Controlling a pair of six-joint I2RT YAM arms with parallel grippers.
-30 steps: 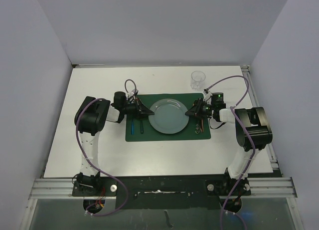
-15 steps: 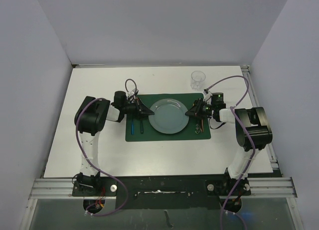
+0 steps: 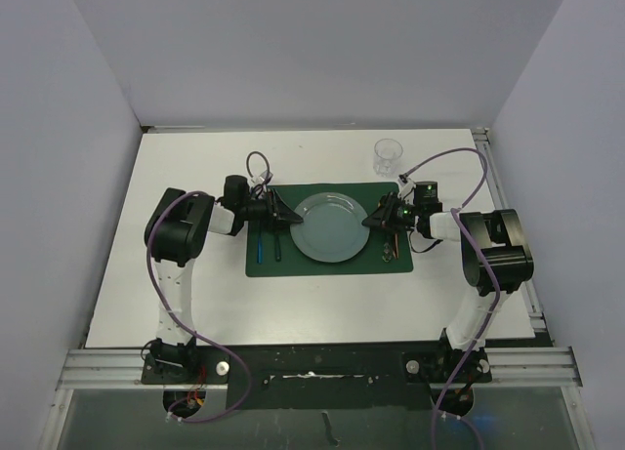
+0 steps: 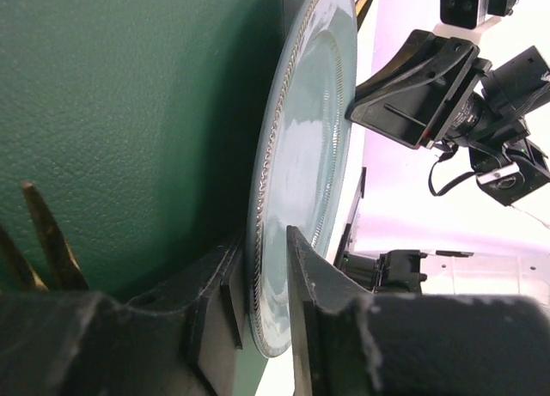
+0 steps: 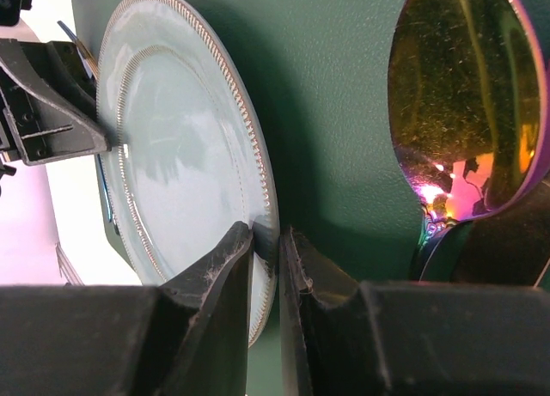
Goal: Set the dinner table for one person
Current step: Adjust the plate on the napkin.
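A pale blue-grey plate (image 3: 331, 226) lies in the middle of a dark green placemat (image 3: 293, 265) on the white dinner table (image 3: 195, 304). My left gripper (image 3: 289, 217) straddles the plate's left rim. In the left wrist view its jaws (image 4: 264, 241) stand slightly open around the rim of the plate (image 4: 301, 155), with a gap at the upper finger. From the other side, my right gripper (image 3: 371, 221) reaches the right rim. In the right wrist view it (image 5: 266, 233) is shut on the edge of the plate (image 5: 172, 147).
Two dark utensils (image 3: 270, 246) lie on the mat left of the plate, with gold fork tines (image 4: 47, 241) beside my left fingers. An iridescent gold spoon (image 5: 460, 95) and other cutlery (image 3: 393, 245) lie to the right. A clear glass (image 3: 387, 156) stands on the table behind the mat's right corner.
The left gripper's jaws have parted a little from the plate's rim. The right gripper and the plate have stayed where they were.
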